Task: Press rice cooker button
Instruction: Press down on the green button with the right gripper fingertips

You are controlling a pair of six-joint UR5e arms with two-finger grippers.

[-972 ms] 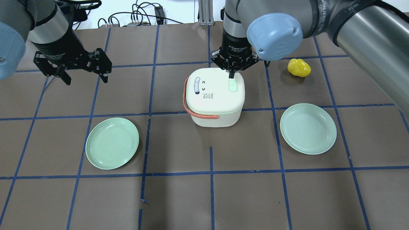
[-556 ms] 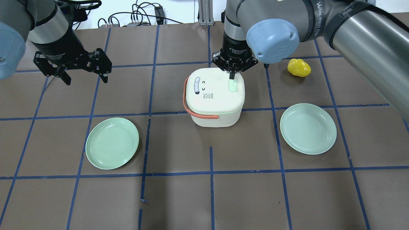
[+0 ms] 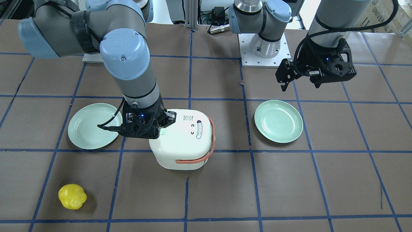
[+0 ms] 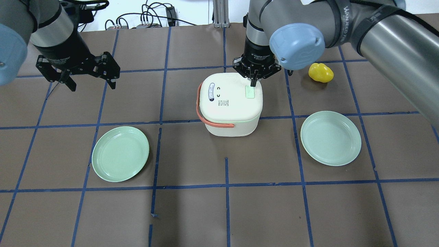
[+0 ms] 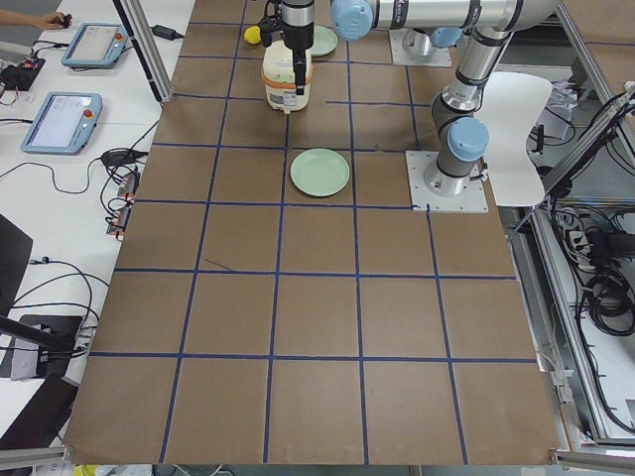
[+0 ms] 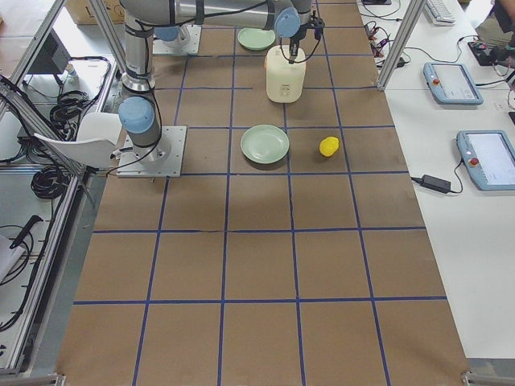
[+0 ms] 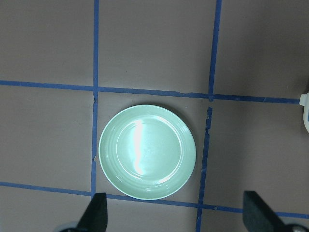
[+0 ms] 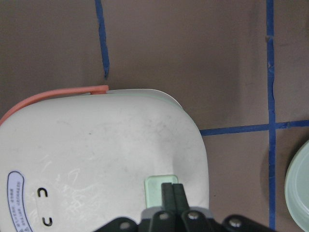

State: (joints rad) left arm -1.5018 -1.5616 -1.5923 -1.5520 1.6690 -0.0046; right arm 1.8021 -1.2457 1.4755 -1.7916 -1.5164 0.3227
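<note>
Table [image 4: 192, 212]: brown paper cover, gridded with blue tape lines [image 4: 227, 185]. Standing on it, mid-table: one white rice cooker [image 4: 229, 103] with an orange handle. In the overhead view, taken from the cooker:
- first green plate [image 4: 120, 153] at 8 o'clock
- second green plate [image 4: 331, 138] at 4 o'clock
- yellow pepper-shaped object [image 4: 320, 72] at 2 o'clock

All lie apart, none touching.

Bright overhead light on my feeds; glare streaks the plate [image 7: 137, 145] (left wrist view), rice cooker [image 3: 180, 141] washes out.
</note>
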